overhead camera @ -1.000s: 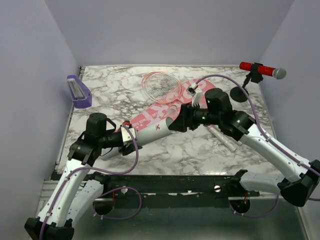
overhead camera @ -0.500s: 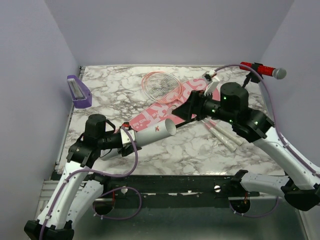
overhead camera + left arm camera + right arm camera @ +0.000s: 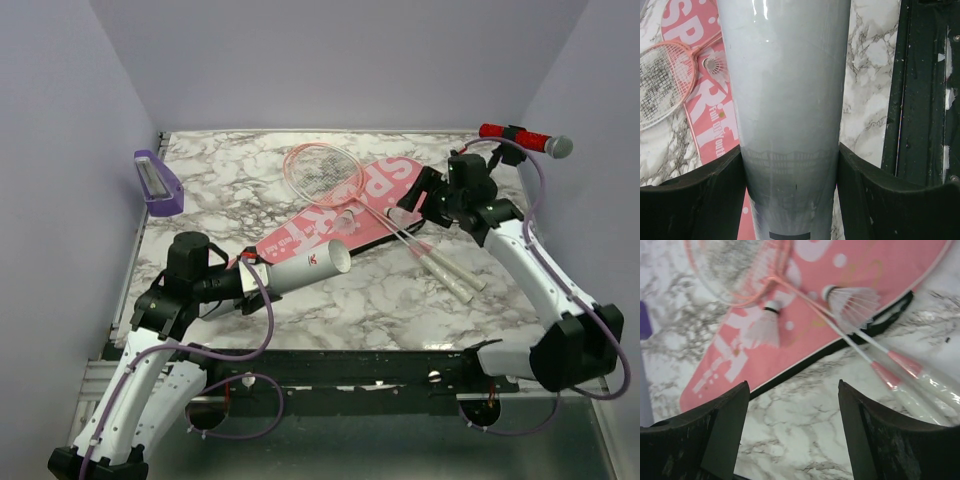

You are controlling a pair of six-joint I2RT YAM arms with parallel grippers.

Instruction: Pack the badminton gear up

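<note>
Left pincer (image 3: 790,150): closed on the white tube (image 3: 300,268), one finger on each side of the barrel.
Tube: held slanted at the near left of the worktop (image 3: 360,295), open mouth turned toward the bag (image 3: 385,180); contents not visible.
Right pincer (image 3: 792,385): spread wide, empty, hung above the bag's near edge.
Rackets (image 3: 320,170): lay across the bag, heads toward the back; two shafts and two pale grips seen side by side, grips out on the bare marble.
First shuttlecock (image 3: 762,325): lay on the bag beside the racket throat.
Second shuttlecock (image 3: 852,302): lay against the shafts, near the bag's black-trimmed edge.
Bag: flat, not yet filled.
Risk 1: probably pinching a shaft along with the second shuttlecock, given the contact between them; would drag the rackets.
Risk 2: likely crushing of the feather skirt if closed across it instead of at the cork.
Risk 3: possible miss at the tube mouth, narrow and slanted; would drop the shuttlecock onto the marble.
Risk 4: thin bag fabric could snag and shift under a low approach.
Surface: white marble with grey veining, glossy, dark rail along the near edge.
Room: plain lilac walls (image 3: 340,60) on three sides; purple tray (image 3: 157,183) far left, red microphone (image 3: 515,138) far right, both well apart from the gear.
</note>
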